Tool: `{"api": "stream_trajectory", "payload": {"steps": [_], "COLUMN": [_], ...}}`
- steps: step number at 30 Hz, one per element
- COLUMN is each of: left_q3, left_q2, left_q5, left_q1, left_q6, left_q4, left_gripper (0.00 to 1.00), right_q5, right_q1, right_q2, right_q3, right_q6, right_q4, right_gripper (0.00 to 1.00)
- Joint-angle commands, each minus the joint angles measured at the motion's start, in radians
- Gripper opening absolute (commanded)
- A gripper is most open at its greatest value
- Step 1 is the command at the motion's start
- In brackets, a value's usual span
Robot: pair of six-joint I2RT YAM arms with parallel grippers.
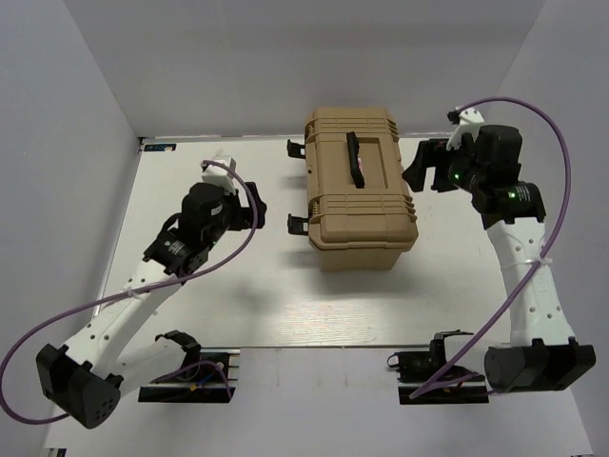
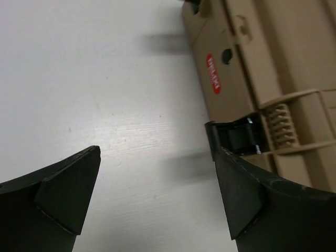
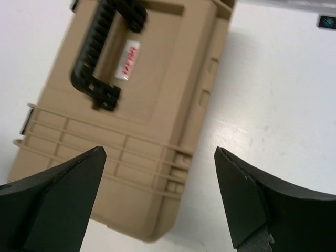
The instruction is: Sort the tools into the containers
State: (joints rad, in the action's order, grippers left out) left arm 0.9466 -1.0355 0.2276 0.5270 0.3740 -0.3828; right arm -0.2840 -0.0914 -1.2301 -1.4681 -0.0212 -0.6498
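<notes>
The tan ribbed toolbox [image 1: 360, 190] stands in the middle of the table with its lid down and its black top handle [image 1: 355, 157] standing up. Two black latches [image 1: 298, 224] stick out from its left side. No tools show in any view. My left gripper [image 1: 251, 215] is open and empty, well above the table just left of the box; in the left wrist view [image 2: 157, 194] the near latch [image 2: 241, 137] sits by the right finger. My right gripper [image 1: 420, 169] is open and empty beside the box's right side, and its wrist view [image 3: 157, 199] looks down on the lid [image 3: 79, 142] and handle [image 3: 102, 47].
White walls close in the table at the left, back and right. Two black arm mounts [image 1: 186, 379] [image 1: 440, 373] sit at the near edge. A small dark label [image 3: 328, 22] lies at the back edge.
</notes>
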Motion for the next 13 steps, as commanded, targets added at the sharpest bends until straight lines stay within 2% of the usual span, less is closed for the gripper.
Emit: {"api": "stream_trajectory", "payload": {"steps": [1,5,10,13], "left_q3": [0.038,-0.011,-0.066,-0.104], "left_q2": [0.032,0.100,0.130,0.152], "left_q5": [-0.123,-0.123,-0.103,-0.093], "left_q1": [0.001,0.001,0.001,0.001], "left_q6": [-0.177,-0.231,-0.265,-0.277], "left_q4": [-0.016,0.007,0.030,0.059], "left_gripper": [1.00,1.00,1.00,1.00], "right_q5": [0.122,0.224,0.238,0.258], "right_q1": [0.002,0.004,0.002,0.005], "right_q2": [0.111,0.208,0.323,0.360], "right_q3": [0.058,0.156,0.264,0.348], "right_q6": [0.006,0.045,0.137,0.132], "right_q4": [0.027,0.013,-0.014,-0.027], "right_gripper": [0.90,0.90,0.90,0.90]}}
